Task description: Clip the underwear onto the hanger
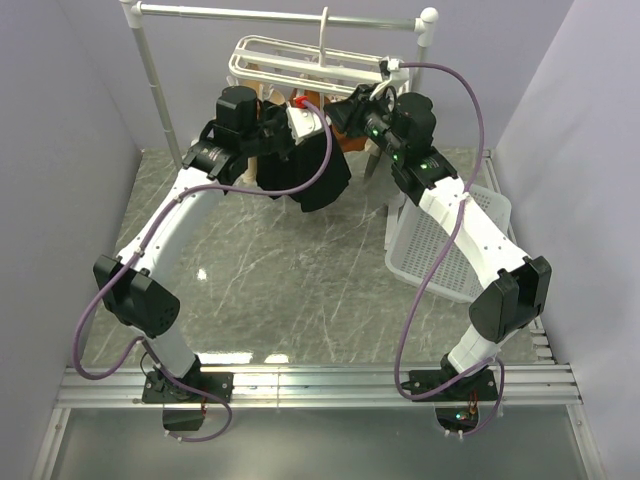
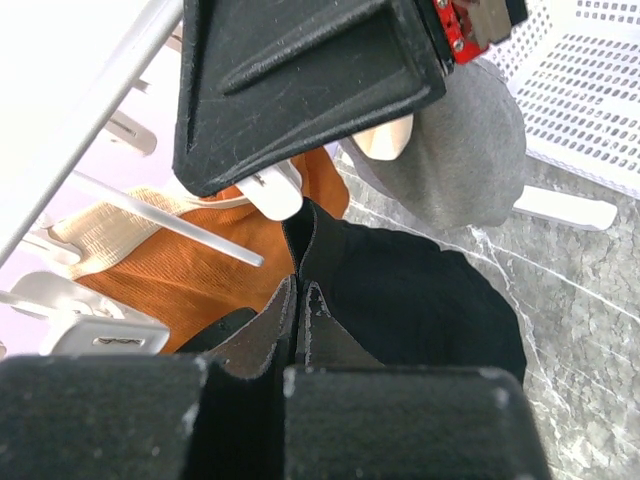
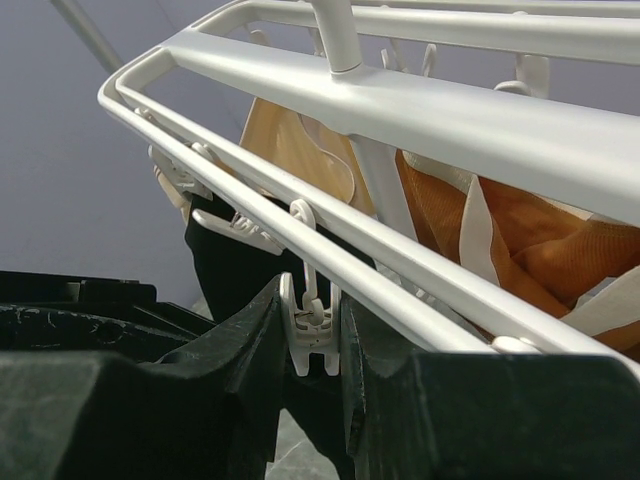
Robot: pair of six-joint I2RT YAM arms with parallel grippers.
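Underwear (image 1: 320, 185), soft black fabric, drapes beneath barred hanger (image 1: 300, 62).

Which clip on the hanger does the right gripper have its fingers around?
The clip dangling from the nearest outer bar of the hanger, held between the fingers of the right gripper; the rest hang away from it.

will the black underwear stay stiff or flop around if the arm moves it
Probably floppy: the underwear hangs in loose folds below the left gripper, so it will likely sag and swing, not hold shape. It seems light, since a small pinch carries it. The matte fabric looks grippy and unlikely to slip.
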